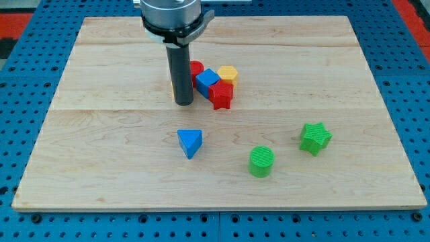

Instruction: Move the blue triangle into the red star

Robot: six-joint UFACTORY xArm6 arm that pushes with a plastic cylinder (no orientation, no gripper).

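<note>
The blue triangle [190, 142] lies alone on the wooden board [101, 134], below the view's middle. The red star [221, 95] sits above and to the right of it, in a tight cluster with a blue cube [207, 80], a yellow block [228, 74] and a red block [196, 68]. My tip [184, 103] rests on the board just left of that cluster, close to the red star's left side and well above the blue triangle. An orange block is mostly hidden behind the rod.
A green cylinder [261, 161] stands at the lower right of the blue triangle. A green star [315, 138] lies farther right. The board's edges meet a blue perforated base [27, 228] all round.
</note>
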